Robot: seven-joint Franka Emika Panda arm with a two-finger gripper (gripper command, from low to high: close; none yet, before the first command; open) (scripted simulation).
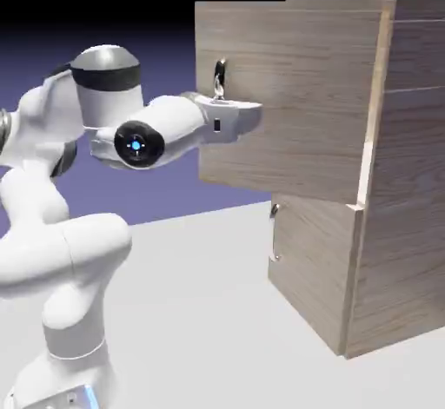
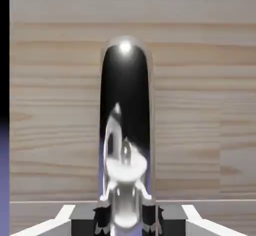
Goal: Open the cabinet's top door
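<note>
Top door (image 1: 300, 121) was part-open: its panel stood out from the cabinet (image 1: 408, 190), gap showing down the near side. Cabinet sat at the exterior view's right, forward of the desk's (image 1: 200, 320) far edge. End effector (image 2: 127, 220) was clamped on the door's bar handle (image 2: 125, 89), one fingertip each side. Main risk, my read: slip. The handle was smooth and shiny, so a pull off the hinge arc could have slid the tips along it or popped them off, leaving the door short of fully open. Second: wrist not turning with the panel, which would have twisted the grip and loaded handle and hinge. Third: arm (image 1: 65, 260) running short of room, as the door looked set to swing toward it; hand or forearm could have blocked the panel. Lower door (image 1: 308, 268) looked closed, low risk. Slow arc pull, wrist following, seemed right.
</note>
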